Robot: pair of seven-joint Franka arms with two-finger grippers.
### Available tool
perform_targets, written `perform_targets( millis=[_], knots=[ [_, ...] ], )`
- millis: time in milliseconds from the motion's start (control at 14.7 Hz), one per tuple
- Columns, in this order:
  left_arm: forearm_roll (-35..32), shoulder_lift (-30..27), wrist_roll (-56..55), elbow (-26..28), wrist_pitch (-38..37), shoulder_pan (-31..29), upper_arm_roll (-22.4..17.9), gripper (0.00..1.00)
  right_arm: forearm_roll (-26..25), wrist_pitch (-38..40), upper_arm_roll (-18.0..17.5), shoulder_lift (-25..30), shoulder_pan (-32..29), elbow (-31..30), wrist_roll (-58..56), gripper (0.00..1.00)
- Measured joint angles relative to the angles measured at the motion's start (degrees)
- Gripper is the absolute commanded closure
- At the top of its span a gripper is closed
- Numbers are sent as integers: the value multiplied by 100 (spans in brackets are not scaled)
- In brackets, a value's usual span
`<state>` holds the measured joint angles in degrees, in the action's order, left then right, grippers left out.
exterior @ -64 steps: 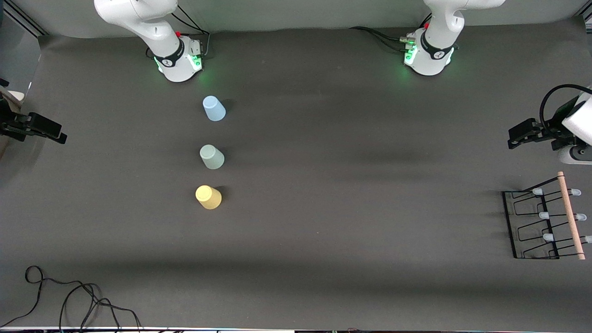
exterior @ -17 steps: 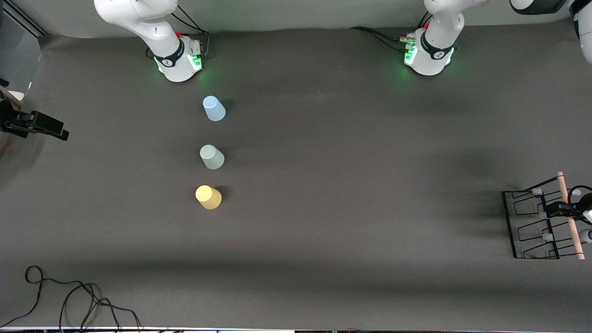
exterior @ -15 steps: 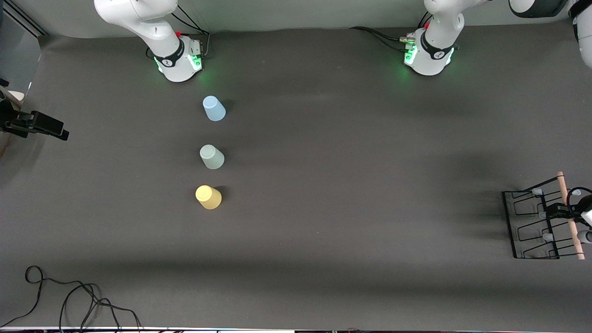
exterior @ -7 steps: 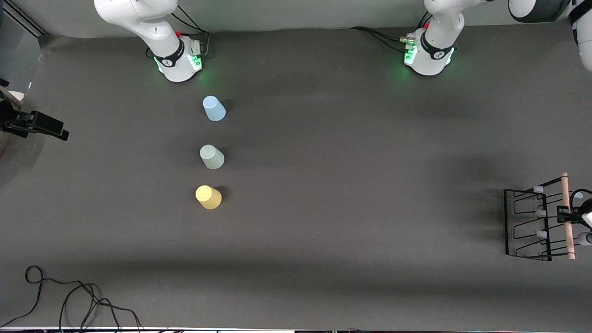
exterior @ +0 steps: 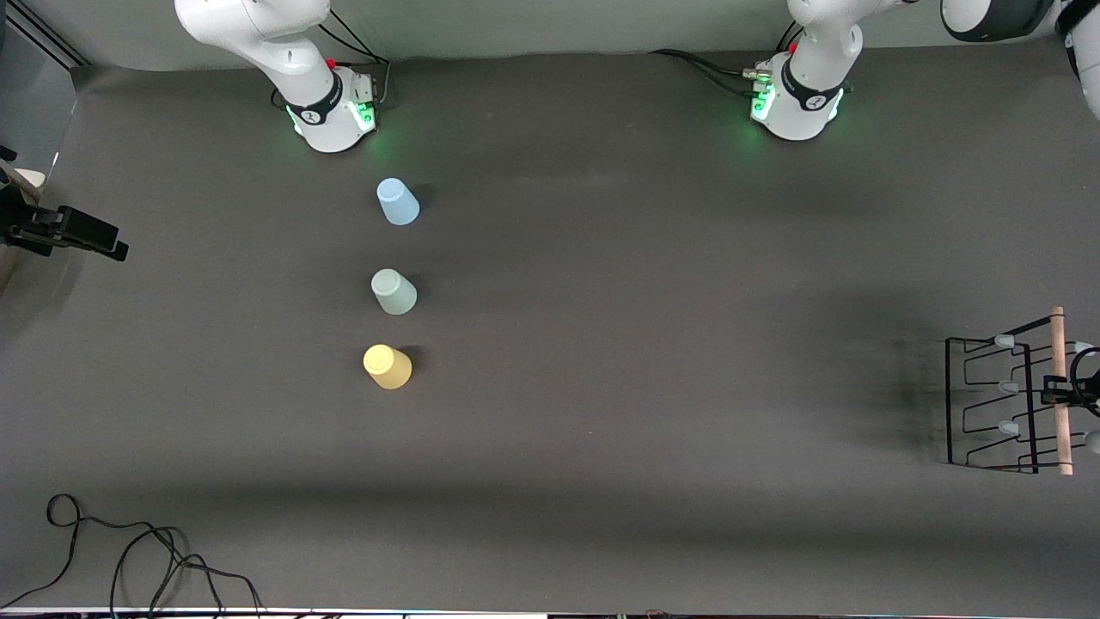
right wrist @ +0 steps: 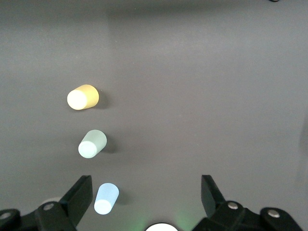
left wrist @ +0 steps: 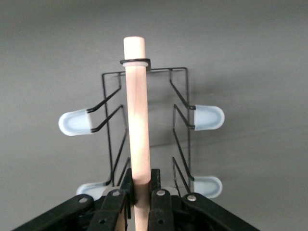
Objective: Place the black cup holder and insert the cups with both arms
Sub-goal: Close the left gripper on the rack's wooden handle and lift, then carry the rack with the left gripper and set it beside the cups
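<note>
Black wire rack: the holder [exterior: 1001,400] is seen at the left arm's end of the tabletop [exterior: 653,344], with its wooden rod [exterior: 1060,391] along the top and pale capped prongs [exterior: 1004,341] pointing out to both sides. Whether its base touches the tabletop cannot be told.
Left tool: the left tool [left wrist: 140,198] is pressed together on the rod [left wrist: 137,139], pinching it about midway along; the fingers [left wrist: 155,190] are seen flat against the wood on either side.
Left arm pose: the arm is reached out past its base [exterior: 795,103] to the table's end, with the wrist directly over the holder [left wrist: 144,130].
Right tool: the right tool [right wrist: 147,197] is spread wide and grips nothing; it is held above the tabletop near the cups, where the right arm waits.
Right arm base: the green-lit base [exterior: 331,116] is seen by the blue cup.
Cups: three are stood mouth-down in a row toward the right arm's end, apart from one another. The blue cup [exterior: 397,202] is farthest from the front camera, the green cup [exterior: 394,291] is between, and the yellow cup [exterior: 387,366] is nearest.
Holder contents: no cup sits on any prong.
Holder and cups: they are well apart.
Cable: a loose black cable [exterior: 129,559] lies at the near edge.
</note>
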<state>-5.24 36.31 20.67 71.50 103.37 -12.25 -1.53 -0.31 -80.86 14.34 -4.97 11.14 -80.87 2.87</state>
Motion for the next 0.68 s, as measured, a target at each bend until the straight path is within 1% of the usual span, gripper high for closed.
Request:
perform_targets(
  millis=[341, 545, 681],
  knots=[
    [41, -236, -1477, -140, -748, 980, 92, 100, 0, 1, 0, 0, 4, 0, 0, 0],
    [373, -390, -2015, -73, -863, 1518, 178, 100, 0, 1, 0, 0, 4, 0, 0, 0],
    [574, -513, -2486, 15, -862, 2012, 199, 100, 0, 1, 0, -1, 6, 0, 0, 0]
  ],
)
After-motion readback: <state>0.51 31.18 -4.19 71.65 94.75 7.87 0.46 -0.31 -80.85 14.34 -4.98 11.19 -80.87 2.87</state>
